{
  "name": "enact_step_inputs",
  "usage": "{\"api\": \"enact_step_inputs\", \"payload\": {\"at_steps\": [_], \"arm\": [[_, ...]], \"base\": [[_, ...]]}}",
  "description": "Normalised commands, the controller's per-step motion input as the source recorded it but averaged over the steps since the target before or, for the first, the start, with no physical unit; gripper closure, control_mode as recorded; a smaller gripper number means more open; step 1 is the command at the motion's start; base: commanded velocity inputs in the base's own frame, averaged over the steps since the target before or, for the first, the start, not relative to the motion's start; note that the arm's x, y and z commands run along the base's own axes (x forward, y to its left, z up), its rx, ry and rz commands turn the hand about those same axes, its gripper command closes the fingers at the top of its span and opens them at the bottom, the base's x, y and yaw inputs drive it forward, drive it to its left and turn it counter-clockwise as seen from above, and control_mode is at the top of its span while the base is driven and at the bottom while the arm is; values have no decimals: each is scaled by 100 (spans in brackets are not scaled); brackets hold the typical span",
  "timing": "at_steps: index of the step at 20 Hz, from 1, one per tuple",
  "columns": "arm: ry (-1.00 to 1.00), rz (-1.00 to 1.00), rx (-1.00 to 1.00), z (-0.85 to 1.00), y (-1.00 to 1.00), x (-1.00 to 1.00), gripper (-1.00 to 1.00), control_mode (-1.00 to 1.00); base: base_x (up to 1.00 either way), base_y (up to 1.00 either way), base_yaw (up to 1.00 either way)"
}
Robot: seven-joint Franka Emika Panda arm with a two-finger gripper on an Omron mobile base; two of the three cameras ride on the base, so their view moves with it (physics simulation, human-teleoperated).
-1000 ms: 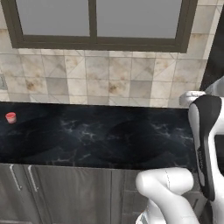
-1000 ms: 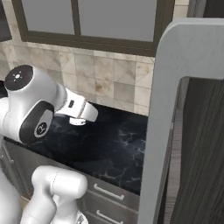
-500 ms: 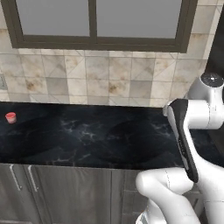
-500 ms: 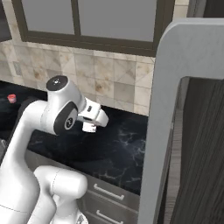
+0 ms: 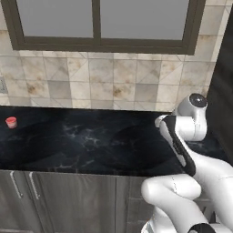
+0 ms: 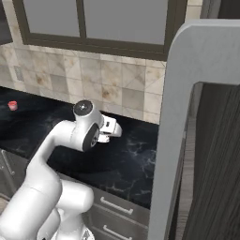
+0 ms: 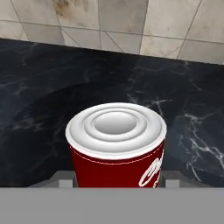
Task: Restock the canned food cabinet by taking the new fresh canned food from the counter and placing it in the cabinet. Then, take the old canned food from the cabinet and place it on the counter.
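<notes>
We hold a red can [image 7: 117,151] with a silvery white top, pinched between our gripper [image 7: 114,183] fingers, up over the black counter [image 7: 39,92]. It looks small, light, hard and smooth, so it could slip. We think squeezing its round sides in the middle is best.

A small red cup [image 5: 11,122] stands on the black counter [image 5: 91,141], far left.

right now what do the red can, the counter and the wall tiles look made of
Red can: likely metal, with a pale end stamped in concentric rings and a dark red printed label.
Counter: polished black marble or a lookalike, white-veined and glossy.
Wall tiles: beige ceramic or stone, mottled, with grout lines.
</notes>
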Motion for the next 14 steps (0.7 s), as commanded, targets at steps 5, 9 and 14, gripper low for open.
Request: {"api": "enact_step_inputs", "payload": {"at_steps": [5,9,14], "arm": [[4,19,0,-59,3,94,100,-100],[3,9,0,-62,8,62,100,-100],[4,2,0,-67,3,32,100,-100]], "base": [[0,0,0],[0,0,0],[0,0,0]]}}
